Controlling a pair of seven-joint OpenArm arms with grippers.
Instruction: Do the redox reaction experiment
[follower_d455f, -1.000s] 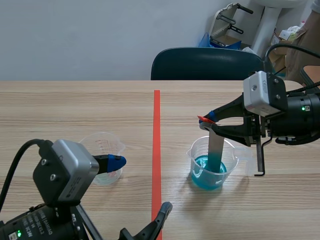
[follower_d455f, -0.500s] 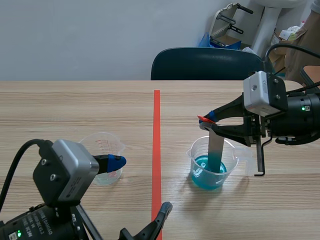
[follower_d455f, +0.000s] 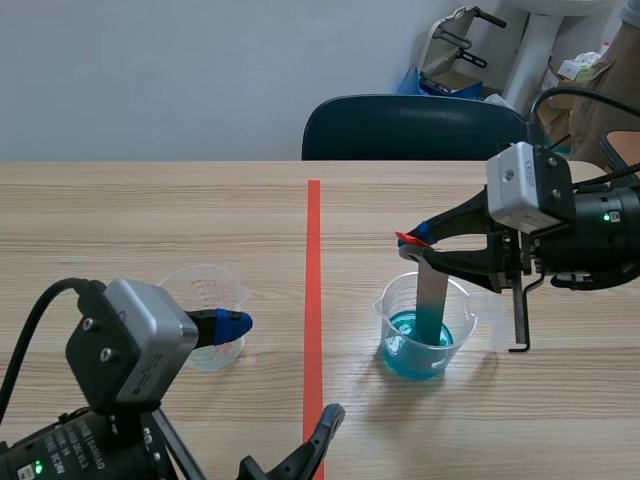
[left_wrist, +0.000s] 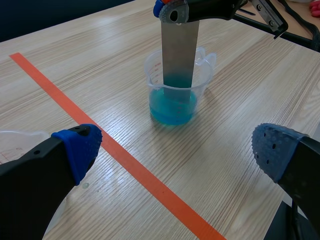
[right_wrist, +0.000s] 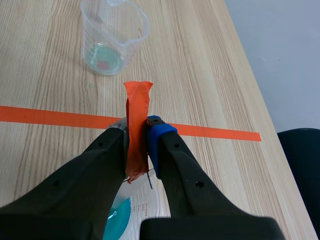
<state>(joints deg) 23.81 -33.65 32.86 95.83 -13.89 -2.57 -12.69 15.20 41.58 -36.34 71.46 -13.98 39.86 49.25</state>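
A grey metal strip (follower_d455f: 433, 296) with an orange-taped top (right_wrist: 137, 125) stands upright in a clear beaker (follower_d455f: 424, 326), its lower end in blue liquid (left_wrist: 171, 109). My right gripper (follower_d455f: 416, 240) is shut on the strip's taped top, directly above the beaker. A second clear beaker (follower_d455f: 205, 315) (right_wrist: 114, 36), nearly empty, sits left of the red tape line; it also shows ahead of the right gripper. My left gripper (left_wrist: 175, 150) stands open well above the table at the front left, nothing between its fingers, one blue pad (follower_d455f: 234, 323) near the second beaker.
A red tape line (follower_d455f: 313, 290) runs down the table's middle. A dark chair (follower_d455f: 415, 127) stands behind the far edge. A thin black hook (follower_d455f: 519, 318) hangs from the right arm beside the beaker. Bare wood lies between the two beakers.
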